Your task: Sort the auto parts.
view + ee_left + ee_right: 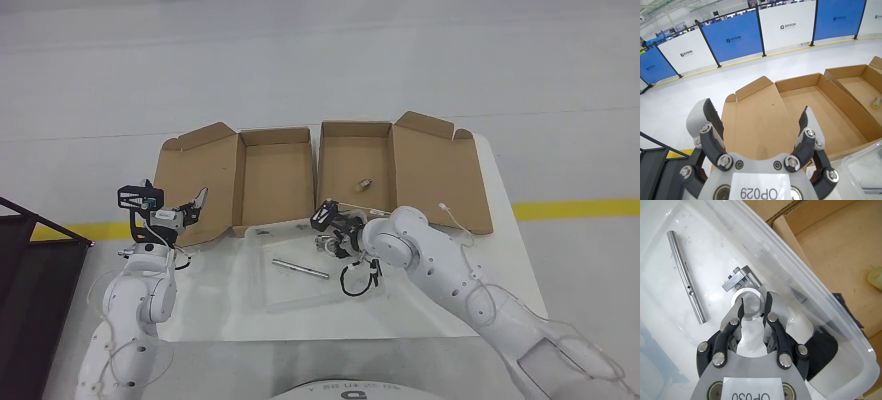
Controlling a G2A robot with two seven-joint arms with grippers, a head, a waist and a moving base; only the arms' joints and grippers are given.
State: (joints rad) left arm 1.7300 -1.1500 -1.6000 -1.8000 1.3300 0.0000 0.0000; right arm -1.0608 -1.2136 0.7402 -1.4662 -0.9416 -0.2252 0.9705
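Okay, your ring clamp [746, 315], a bright metal ring with a small bolted bracket on one side, lies flat on the floor of the clear plastic bin [811, 281]. The right gripper [755, 296] is down in the bin right over it. Its fingers are partly apart and straddle the ring's wall, one pad [741, 310] inside the bore and the other just outside the rim. You can't call it a clamp yet, since there is a gap on the inner side.

Beside the ring, apart from it, a steel rod [686, 275] lies on the bin floor. You see the same rod [300, 267] in the top view, lying across the bin [290, 305].

Beyond the bin sit two open cardboard boxes side by side, touching. The right box [355, 165] holds one small yellowish cylindrical part [363, 183], lying on its floor well away from the gripper. You also catch it at the edge of the right wrist view [874, 277] and in the left wrist view [876, 103]. The left box [275, 185] shows bare cardboard floor [819, 113].

Your left gripper [757, 106] hangs above the left box's opened lid flap [757, 85], off to the side of the bin. Its fingers are wide apart and hold nothing.

Everything sits on the white bench [505, 260].
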